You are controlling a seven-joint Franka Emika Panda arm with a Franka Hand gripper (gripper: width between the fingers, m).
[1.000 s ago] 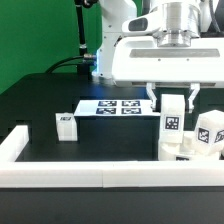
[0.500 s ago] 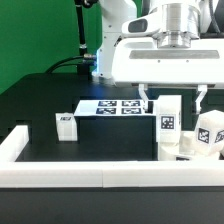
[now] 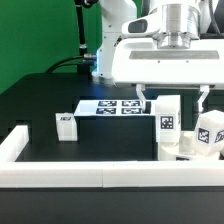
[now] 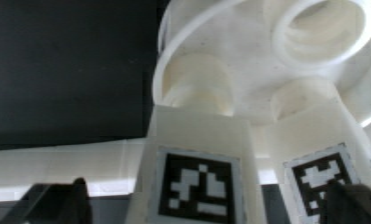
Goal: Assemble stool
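In the exterior view a white stool leg (image 3: 168, 120) with a black-and-white tag stands upright on the white seat (image 3: 172, 150) at the exterior view's right. My gripper (image 3: 172, 97) is open, and its fingers (image 3: 142, 97) straddle the leg's top without touching it. A second tagged leg (image 3: 210, 131) stands just to its right. A third leg (image 3: 66, 125) lies alone at the left. In the wrist view the tagged leg (image 4: 208, 180) fills the middle between the dark fingertips (image 4: 57, 205) of my gripper (image 4: 208, 205), with the round seat (image 4: 324, 45) beyond it.
The marker board (image 3: 112, 106) lies behind the legs at the middle. A long white border rail (image 3: 90, 178) runs along the front, and another (image 3: 14, 146) along the left. The white robot base (image 3: 160, 62) stands behind.
My fingers have spread apart from the upright leg's sides, letting go of it. The leg stays standing in place on the seat.
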